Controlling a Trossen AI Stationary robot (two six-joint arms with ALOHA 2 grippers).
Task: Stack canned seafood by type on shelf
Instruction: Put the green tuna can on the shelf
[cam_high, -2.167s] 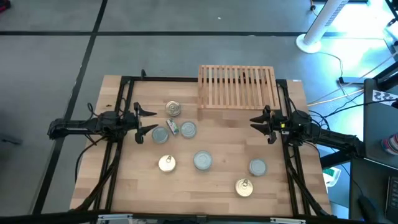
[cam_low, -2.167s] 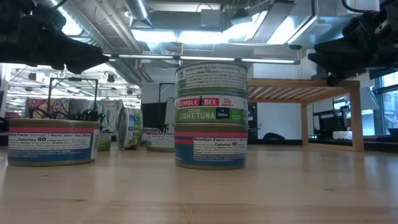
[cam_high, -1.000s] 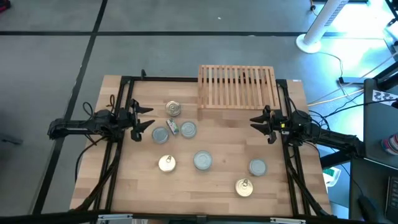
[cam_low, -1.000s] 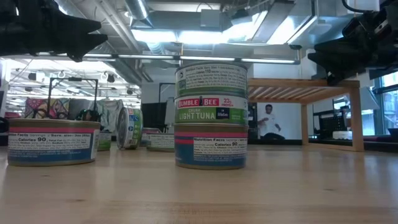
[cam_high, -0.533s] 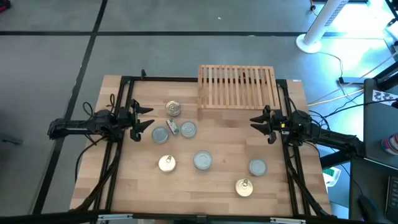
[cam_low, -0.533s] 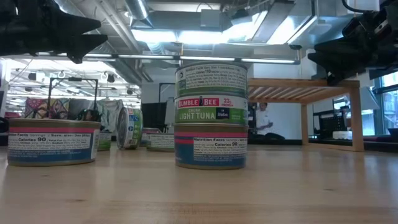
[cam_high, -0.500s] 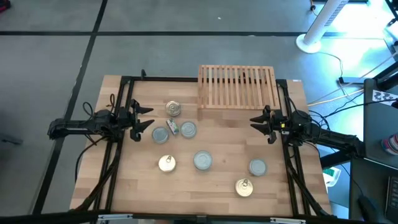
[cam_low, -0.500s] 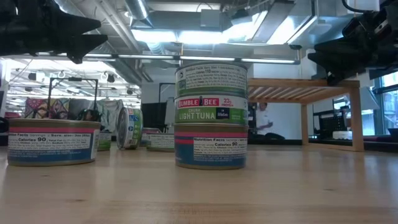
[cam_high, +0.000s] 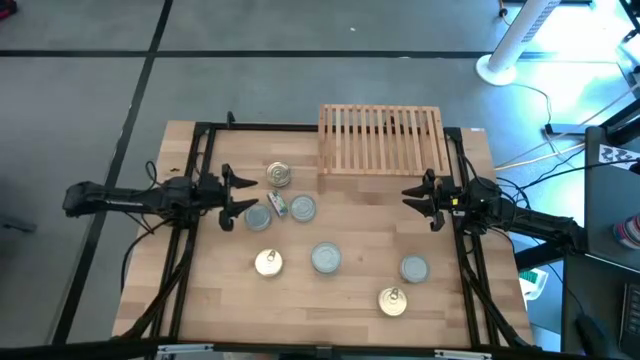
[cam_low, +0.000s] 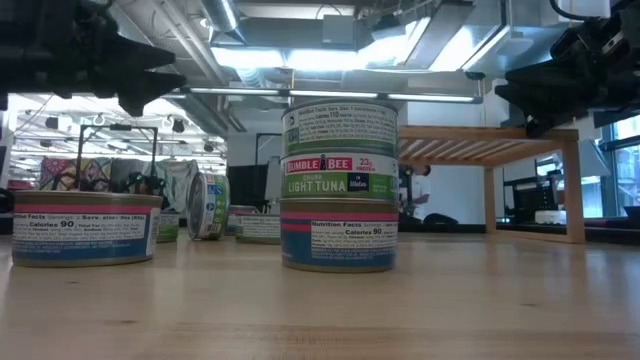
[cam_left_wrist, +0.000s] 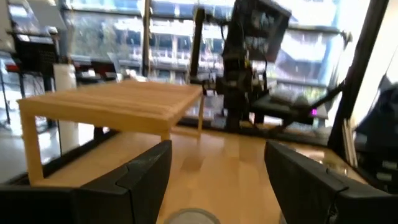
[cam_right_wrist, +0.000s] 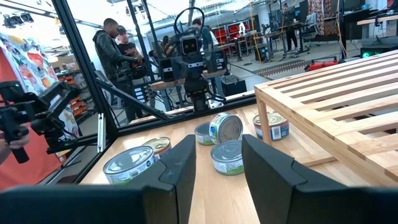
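Observation:
Several short round tins (cam_high: 326, 258) stand scattered on the plank table, some silver-topped, some gold-topped (cam_high: 268, 262). One tin (cam_high: 279, 204) lies on its side. In the low view three tins (cam_low: 338, 185) stand one on another. The slatted shelf (cam_high: 380, 140) stands at the far edge and bears no tin. My left gripper (cam_high: 243, 197) hovers open just left of a silver-topped tin (cam_high: 257, 216), whose top (cam_left_wrist: 186, 216) shows between the fingers in its wrist view. My right gripper (cam_high: 410, 199) waits open near the shelf's right front corner, above the table.
A black frame (cam_high: 205, 128) runs along the table's far, left and right sides. The shelf's legs (cam_low: 574, 200) stand on the table. Bare planks lie between the tins and the near edge. People (cam_right_wrist: 115, 43) stand in the room beyond the table.
My left gripper has moved toward the table's right and slightly up, closing on the silver-topped tin beside the toppled one, and it stays open. The right arm and all tins have kept still.

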